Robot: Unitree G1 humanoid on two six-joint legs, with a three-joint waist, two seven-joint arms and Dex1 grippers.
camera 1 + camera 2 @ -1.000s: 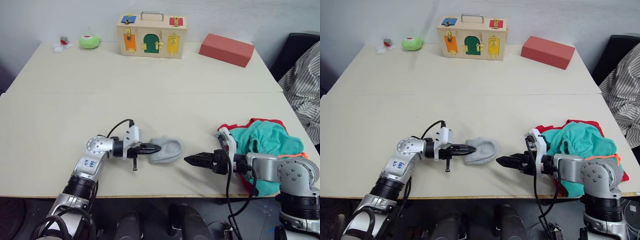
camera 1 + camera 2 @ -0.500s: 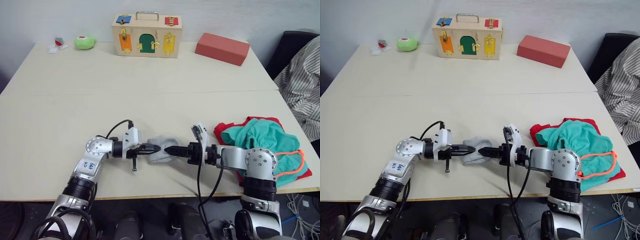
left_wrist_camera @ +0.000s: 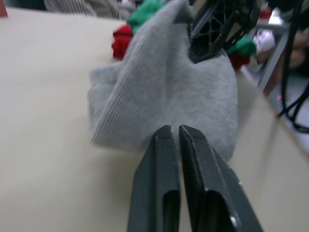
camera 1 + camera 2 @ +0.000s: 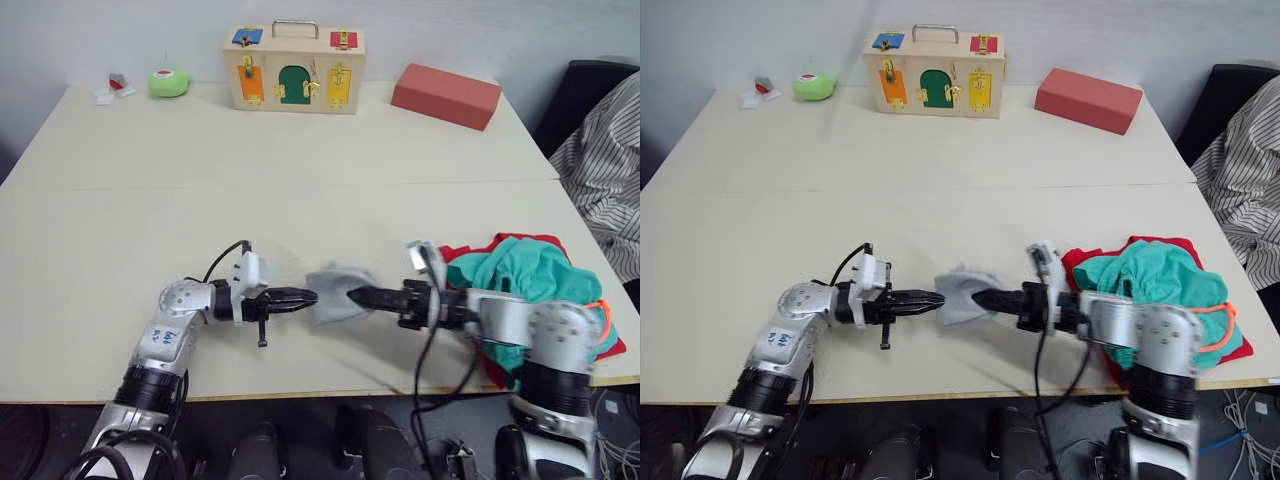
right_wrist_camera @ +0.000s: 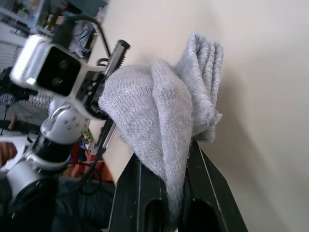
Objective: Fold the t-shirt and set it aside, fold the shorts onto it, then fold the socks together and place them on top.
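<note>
The light-grey socks (image 4: 335, 293) are held up off the surface in my right gripper, near the bench's front edge. The teal-green shorts (image 4: 525, 272) are sitting crumpled, orange trim showing, atop the red t-shirt (image 4: 465, 254), whose edges are peeking out beneath, over to the right.

Back edge of the table (image 4: 300, 170) has a wooden latch-board box (image 4: 293, 69) with colourful little doors and a metal handle. There's a red brick-shaped block (image 4: 446, 96) to its right and a green round toy (image 4: 169, 82) over at the far left corner. Striped cloth (image 4: 605, 170) hangs past the table's right side.
</note>
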